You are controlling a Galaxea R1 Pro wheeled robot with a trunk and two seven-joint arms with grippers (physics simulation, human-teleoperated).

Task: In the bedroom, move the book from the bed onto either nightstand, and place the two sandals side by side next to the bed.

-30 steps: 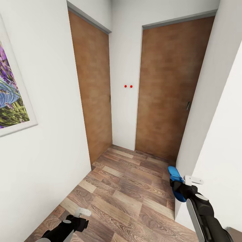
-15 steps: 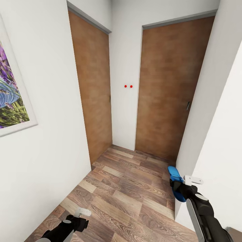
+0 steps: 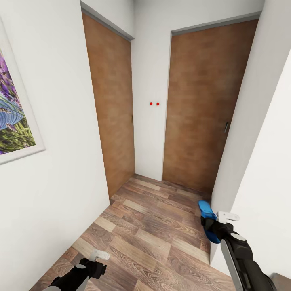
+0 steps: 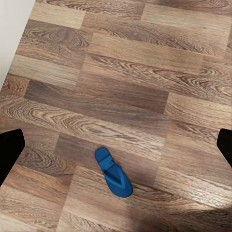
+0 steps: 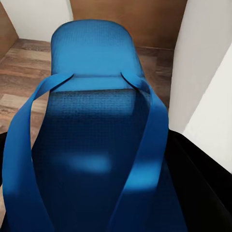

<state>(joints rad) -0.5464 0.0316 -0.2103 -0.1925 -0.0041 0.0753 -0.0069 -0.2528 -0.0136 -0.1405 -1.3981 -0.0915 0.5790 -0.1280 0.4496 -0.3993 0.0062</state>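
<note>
Head view, from left to right: a framed lavender picture [image 3: 14, 109] is hung on the left white wall, then two brown doors [image 3: 113, 105] are met at a white corner, and a wood-plank floor [image 3: 149, 238] is laid between the walls. The left gripper [image 3: 98, 256] is held low beside the left wall with nothing seen in it; how far its jaws are parted cannot be told. In the left wrist view a loose blue sandal [image 4: 112, 172] is seen lying flat on the planks below that gripper, its long axis set slantwise across the boards, with bare floor all round it. The left arm is judged the nearer one for it. At the right, the right gripper [image 3: 214, 222] is closed on the other sandal [image 3: 207, 220], carried heel forward close to the right wall. Room to swing on that side is judged scant.
</note>
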